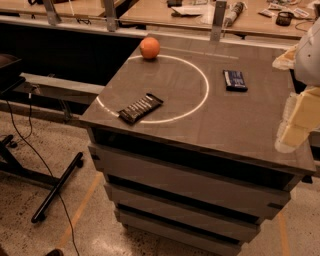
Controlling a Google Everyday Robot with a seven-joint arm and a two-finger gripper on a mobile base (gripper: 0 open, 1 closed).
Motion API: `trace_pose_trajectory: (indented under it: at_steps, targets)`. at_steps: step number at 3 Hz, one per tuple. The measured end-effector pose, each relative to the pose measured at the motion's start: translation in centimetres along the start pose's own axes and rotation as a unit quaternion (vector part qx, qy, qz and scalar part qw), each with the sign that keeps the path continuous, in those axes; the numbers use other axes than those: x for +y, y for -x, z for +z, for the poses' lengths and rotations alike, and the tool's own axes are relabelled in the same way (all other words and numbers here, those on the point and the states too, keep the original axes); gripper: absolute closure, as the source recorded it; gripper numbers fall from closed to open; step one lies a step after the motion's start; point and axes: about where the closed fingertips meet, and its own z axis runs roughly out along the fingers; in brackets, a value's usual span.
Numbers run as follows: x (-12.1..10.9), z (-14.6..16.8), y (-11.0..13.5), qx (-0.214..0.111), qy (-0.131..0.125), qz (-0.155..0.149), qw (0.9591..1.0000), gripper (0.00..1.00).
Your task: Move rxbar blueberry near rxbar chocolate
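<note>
The rxbar blueberry (235, 80), a dark blue bar, lies flat on the right part of the cabinet top (240, 125), just outside the white circle (207, 92). The rxbar chocolate (140, 108), a black-brown bar with white lettering, lies on the circle's front left arc. My gripper (295, 117) shows as pale yellowish fingers at the right edge of the view, over the top's right side, to the right of and nearer than the blue bar and apart from it.
An orange (149, 48) sits at the back left of the top, on the circle line. The cabinet has several drawers (190, 175) below. A black stand with a cable (55, 187) lies on the floor at left. Desks (190, 12) stand behind.
</note>
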Motion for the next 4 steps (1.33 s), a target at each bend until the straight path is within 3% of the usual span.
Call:
trace_pose_trajectory:
  at_steps: [1, 2, 3, 4]
  targets:
    - [-0.2, -0.2, 0.1, -0.005, -0.006, 0.006, 1.0, 0.0]
    - [-4.4, 0.5, 0.3, -0.022, -0.035, 0.04, 0.9983, 0.0]
    - [-13.7, 1.4, 2.0, -0.089, -0.086, 0.101, 0.9872, 0.0]
    - [-19.6, 1.9, 3.3, -0.138, -0.12, 0.154, 0.9711, 0.0]
